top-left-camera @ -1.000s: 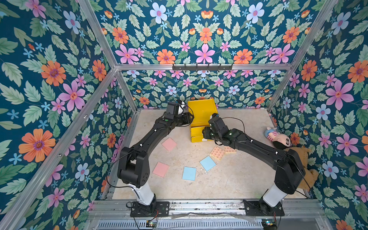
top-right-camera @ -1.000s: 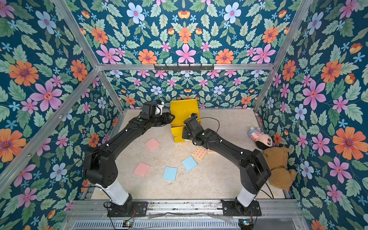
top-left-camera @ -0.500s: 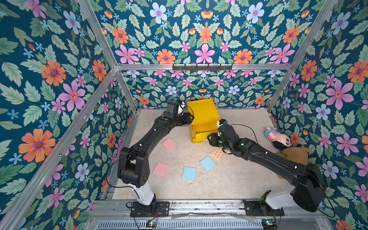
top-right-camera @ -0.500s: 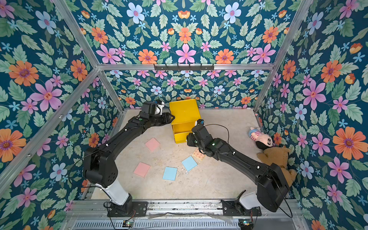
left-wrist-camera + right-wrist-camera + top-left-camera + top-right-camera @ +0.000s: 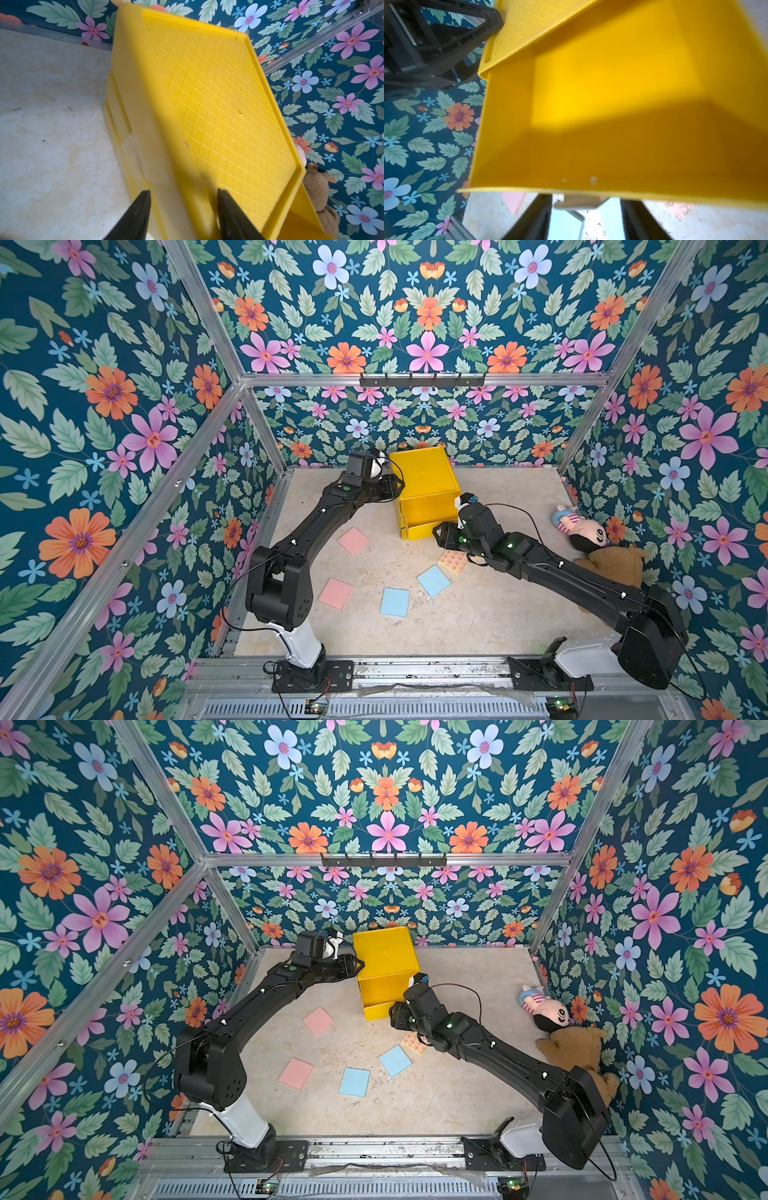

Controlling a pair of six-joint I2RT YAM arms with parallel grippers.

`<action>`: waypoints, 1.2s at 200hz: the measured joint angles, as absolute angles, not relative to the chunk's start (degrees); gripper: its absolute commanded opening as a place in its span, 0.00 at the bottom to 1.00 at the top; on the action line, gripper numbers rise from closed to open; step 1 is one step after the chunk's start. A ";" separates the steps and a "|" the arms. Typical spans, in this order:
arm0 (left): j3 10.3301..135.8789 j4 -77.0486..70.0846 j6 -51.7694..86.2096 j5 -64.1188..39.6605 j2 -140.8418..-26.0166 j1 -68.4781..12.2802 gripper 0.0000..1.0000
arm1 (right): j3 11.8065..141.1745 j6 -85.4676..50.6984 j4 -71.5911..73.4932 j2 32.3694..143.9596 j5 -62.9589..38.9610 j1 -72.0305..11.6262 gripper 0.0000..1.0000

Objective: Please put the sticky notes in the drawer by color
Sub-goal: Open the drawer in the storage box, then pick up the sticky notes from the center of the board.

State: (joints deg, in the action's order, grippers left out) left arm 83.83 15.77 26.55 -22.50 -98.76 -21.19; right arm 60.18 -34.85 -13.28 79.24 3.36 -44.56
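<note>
The yellow drawer (image 5: 424,481) cabinet stands at the back middle, its top drawer (image 5: 591,104) pulled out and bare inside. My left gripper (image 5: 397,489) (image 5: 182,190) is closed over the cabinet's top left edge. My right gripper (image 5: 436,531) (image 5: 585,199) is open at the drawer's front, and the white tab (image 5: 579,202) sits loose between its fingers. On the floor lie the sticky notes: two pink (image 5: 353,540) (image 5: 335,593), two light blue (image 5: 395,601) (image 5: 433,580), and a patterned yellow-orange one (image 5: 451,562) partly under my right arm.
A striped doll (image 5: 579,526) and a brown teddy bear (image 5: 615,564) lie against the right wall. Floral walls with metal rails close in the floor on three sides. My left arm stretches from the front left base to the cabinet.
My right gripper drew the top drawer out toward the front, then opened off the white tab. The cabinet turned slightly. My left gripper stayed on the cabinet.
</note>
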 measured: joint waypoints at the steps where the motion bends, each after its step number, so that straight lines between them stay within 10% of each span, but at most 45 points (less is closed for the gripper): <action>1: 83.83 15.77 26.55 -22.50 -98.76 -21.17 0.58 | 60.18 -34.87 -13.28 79.22 3.33 -44.56 0.70; 62: 83.05 16.67 26.52 -21.10 -97.38 -21.06 0.66 | 57.25 -34.87 -13.56 70.13 5.87 -44.49 0.95; 124: 78.87 18.92 26.59 -16.19 -88.84 -20.84 0.90 | 44.34 -35.40 -16.47 60.64 12.23 -32.86 0.99; 240: 65.67 17.76 26.74 -14.33 -72.01 -21.85 0.99 | 42.68 -22.70 -3.09 85.49 10.83 -23.99 0.99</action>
